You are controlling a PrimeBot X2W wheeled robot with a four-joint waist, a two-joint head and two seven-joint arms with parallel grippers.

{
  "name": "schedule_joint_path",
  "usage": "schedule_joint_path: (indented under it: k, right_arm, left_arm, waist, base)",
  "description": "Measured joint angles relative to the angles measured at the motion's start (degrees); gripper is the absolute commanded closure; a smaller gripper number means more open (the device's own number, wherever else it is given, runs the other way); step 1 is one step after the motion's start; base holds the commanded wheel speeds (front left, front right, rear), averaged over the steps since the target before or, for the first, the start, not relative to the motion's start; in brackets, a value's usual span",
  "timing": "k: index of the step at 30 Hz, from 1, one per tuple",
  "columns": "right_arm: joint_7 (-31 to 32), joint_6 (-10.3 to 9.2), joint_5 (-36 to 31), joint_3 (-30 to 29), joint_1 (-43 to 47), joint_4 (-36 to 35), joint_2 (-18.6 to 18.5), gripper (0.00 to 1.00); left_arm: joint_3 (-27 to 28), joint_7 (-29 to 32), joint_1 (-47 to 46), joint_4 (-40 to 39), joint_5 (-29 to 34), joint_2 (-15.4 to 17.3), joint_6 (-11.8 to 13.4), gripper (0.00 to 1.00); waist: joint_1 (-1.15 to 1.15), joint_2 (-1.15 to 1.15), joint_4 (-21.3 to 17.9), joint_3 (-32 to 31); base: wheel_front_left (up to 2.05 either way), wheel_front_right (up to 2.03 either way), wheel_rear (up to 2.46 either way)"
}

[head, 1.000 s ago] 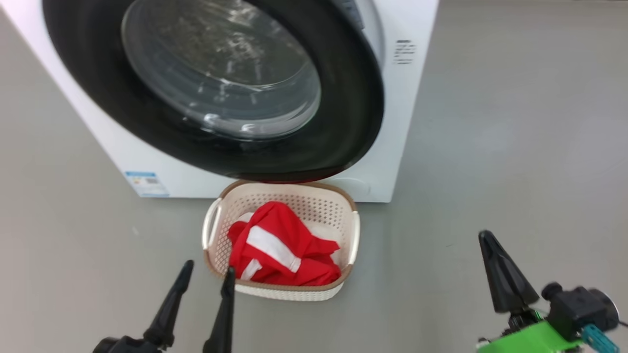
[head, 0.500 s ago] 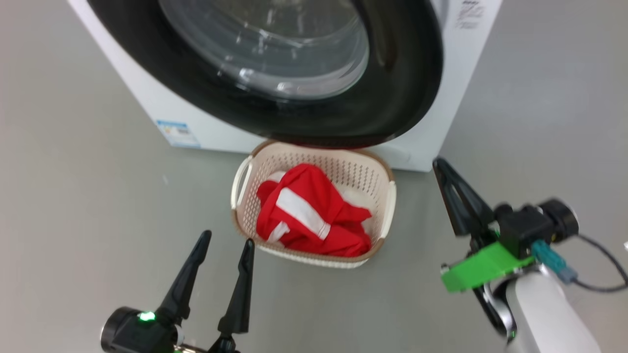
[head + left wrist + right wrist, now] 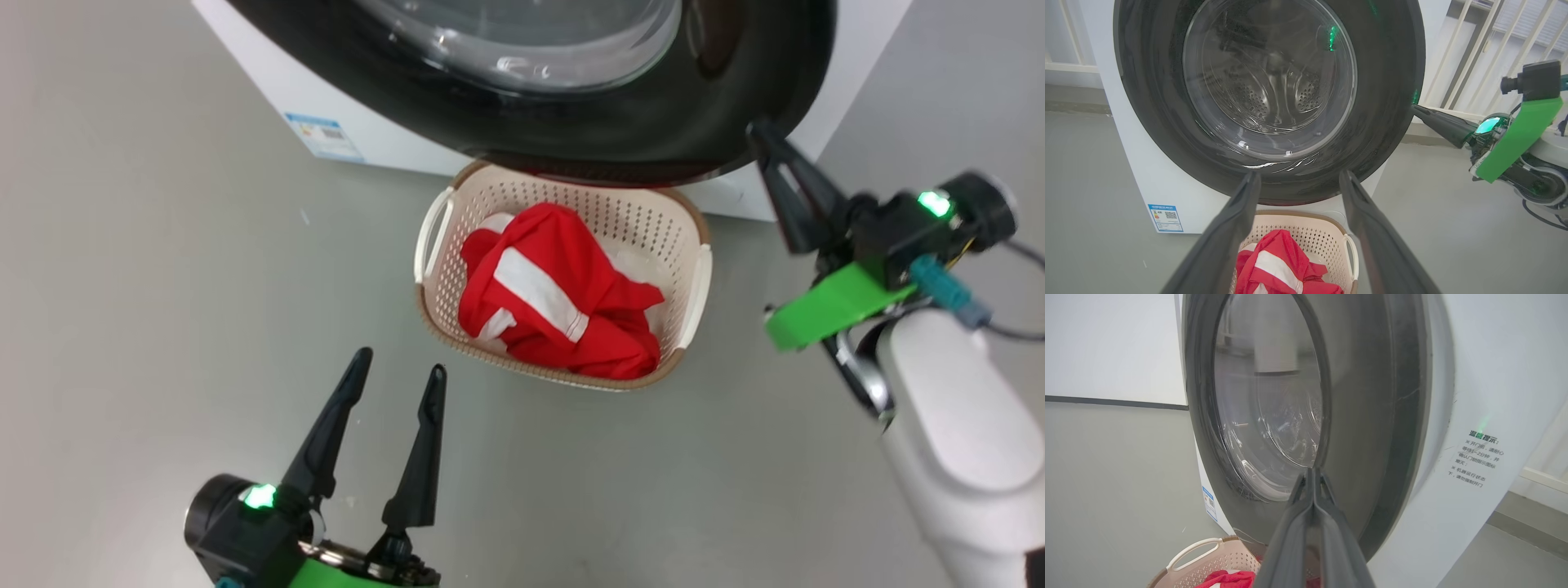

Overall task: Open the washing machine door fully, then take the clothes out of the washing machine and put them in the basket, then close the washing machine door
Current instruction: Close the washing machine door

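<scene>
The washing machine door [image 3: 571, 122] lay against the front of the washing machine [image 3: 1494, 375], or very nearly so; whether it had latched could not be told. The clothes [image 3: 563, 302] sat bundled in the basket [image 3: 629, 220], which stood on the grey floor [image 3: 163, 327] just in front of the machine, its far rim tucked under the door's lower edge.

The likeliest trouble was a door left resting but not caught. The right gripper [image 3: 759, 131] met the glossy black rim at its lower right with one narrow point, and on that curved, slick surface the tip might skid off the edge and onto the white cabinet before enough push went in. An off-line push could do the same.

That right arm reached in from the right, forearm low, fingers pinched tight together on nothing and aimed left at the rim; from its own wrist camera the tip seemed to touch the door.

The left gripper [image 3: 400, 361] hung nearer, to the left of the basket and apart from it, fingers spread and empty, pointing toward the machine.
</scene>
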Motion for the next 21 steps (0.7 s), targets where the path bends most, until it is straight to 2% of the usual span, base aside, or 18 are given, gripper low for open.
schedule_joint_path:
  k: [4, 21]
  right_arm:
    - [0.0, 0.0, 0.43, 0.22, -4.09, 2.49, -1.11, 1.0]
    - [0.0, 0.16, 2.48, -0.65, -16.15, 10.8, -1.05, 1.0]
  left_arm:
    - [-0.4, 0.0, -0.95, -0.02, -0.01, -0.05, 0.0, 0.0]
    - [-1.3, 0.0, -2.01, -0.42, -0.01, -0.11, 0.01, 0.0]
  waist:
    - [0.0, 0.0, 0.79, 1.64]
    - [0.0, 0.0, 2.49, 4.75]
  base:
    - [0.0, 0.0, 0.0]
    - [0.0, 0.0, 0.0]
